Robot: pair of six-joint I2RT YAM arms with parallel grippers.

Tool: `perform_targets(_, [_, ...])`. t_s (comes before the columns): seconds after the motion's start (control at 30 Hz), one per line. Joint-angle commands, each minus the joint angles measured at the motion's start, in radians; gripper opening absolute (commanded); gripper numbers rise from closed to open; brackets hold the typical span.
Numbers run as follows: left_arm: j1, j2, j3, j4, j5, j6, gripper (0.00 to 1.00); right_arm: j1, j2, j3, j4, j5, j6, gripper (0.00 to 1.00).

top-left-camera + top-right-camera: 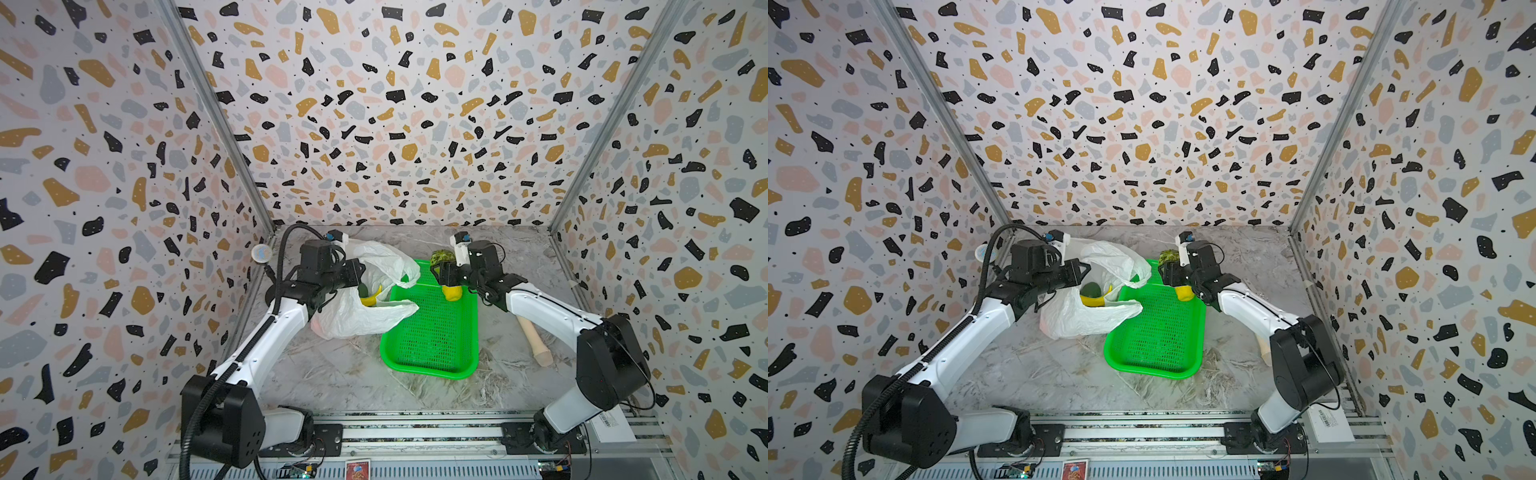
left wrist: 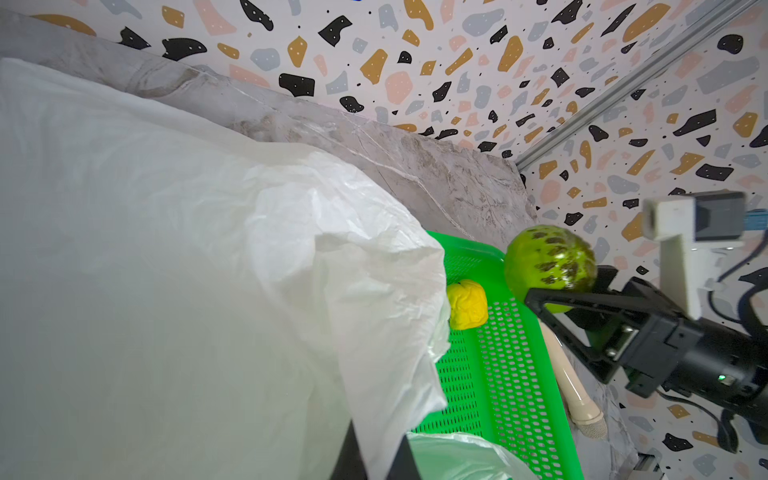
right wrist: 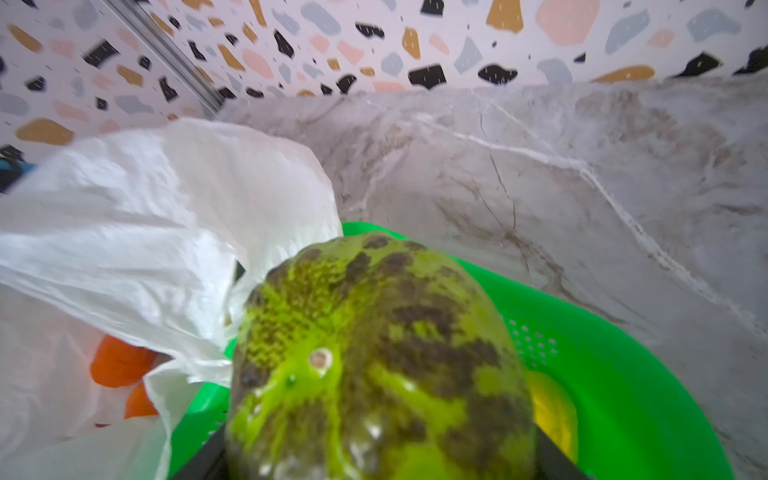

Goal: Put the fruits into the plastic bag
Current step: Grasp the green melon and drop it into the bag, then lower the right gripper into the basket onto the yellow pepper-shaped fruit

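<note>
Gripping the likely light, rigid bumpy green toy fruit point(image 2: 548, 266) mid-body (right gripper point(image 1: 441, 269)), I pinch the flimsy white plastic bag point(image 1: 365, 320) (left gripper point(image 1: 360, 276)).

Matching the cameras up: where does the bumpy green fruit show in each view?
In a top view: bumpy green fruit at the green tray's far end.
In a top view: fruit, same spot.
Left wrist: fruit beyond the plastic bag.
Right wrist: fruit close up.
Shared landmark: green tray.

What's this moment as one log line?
right tool: gripping bumpy green fruit | left tool: shut on plastic bag | lemon: in tray
</note>
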Motion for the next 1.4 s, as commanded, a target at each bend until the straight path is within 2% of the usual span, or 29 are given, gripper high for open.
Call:
perform_targets(0.0, [-0.004, -0.013, -0.002, 0.035, -0.001, -0.014, 0.00, 0.016, -0.066, -0.002, 0.076, -0.070, 0.052, 0.32])
perform_targets(0.17, [-0.004, -0.003, -0.002, 0.054, 0.009, -0.029, 0.00, 0.128, -0.079, 0.029, 0.156, -0.172, 0.010, 0.35])
perform_targets(0.4, [-0.004, -0.014, 0.009, 0.058, -0.008, -0.037, 0.00, 0.298, 0.129, 0.201, 0.063, -0.447, -0.059, 0.38])
perform_targets(0.53, [-0.004, -0.046, 0.022, 0.059, -0.028, -0.036, 0.00, 0.306, 0.227, 0.249, 0.057, -0.475, -0.033, 0.39])
perform_targets(0.7, [-0.004, -0.062, 0.038, 0.057, -0.013, -0.040, 0.00, 0.270, 0.323, 0.306, 0.120, -0.507, 0.060, 0.41])
perform_targets(0.83, [-0.004, -0.061, 0.033, 0.063, 0.012, -0.045, 0.00, 0.269, 0.437, 0.430, 0.102, -0.507, 0.083, 0.45])
perform_targets(0.87, [-0.004, -0.061, 0.029, 0.066, 0.015, -0.046, 0.00, 0.267, 0.467, 0.470, 0.101, -0.513, 0.098, 0.50])
perform_targets(0.9, [-0.003, -0.061, 0.028, 0.068, 0.020, -0.048, 0.00, 0.264, 0.500, 0.516, 0.109, -0.528, 0.122, 0.62])
perform_targets(0.93, [-0.004, -0.061, 0.025, 0.068, 0.020, -0.050, 0.00, 0.261, 0.525, 0.554, 0.119, -0.538, 0.148, 0.82])
perform_targets(0.97, [-0.003, -0.061, 0.024, 0.070, 0.023, -0.052, 0.00, 0.257, 0.537, 0.576, 0.137, -0.539, 0.171, 0.99])
perform_targets(1.1, [-0.005, -0.065, 0.009, 0.087, 0.030, -0.065, 0.00, 0.228, 0.499, 0.556, 0.210, -0.506, 0.213, 0.99])
perform_targets(1.17, [-0.005, -0.065, 0.003, 0.090, 0.031, -0.067, 0.00, 0.225, 0.455, 0.537, 0.151, -0.442, 0.159, 0.99])
perform_targets(1.27, [-0.005, -0.061, 0.004, 0.086, 0.029, -0.062, 0.00, 0.237, 0.386, 0.527, -0.003, -0.282, 0.053, 0.99])
perform_targets(1.37, [-0.006, -0.055, 0.011, 0.078, 0.029, -0.055, 0.00, 0.236, 0.272, 0.431, -0.040, -0.195, 0.004, 0.99])
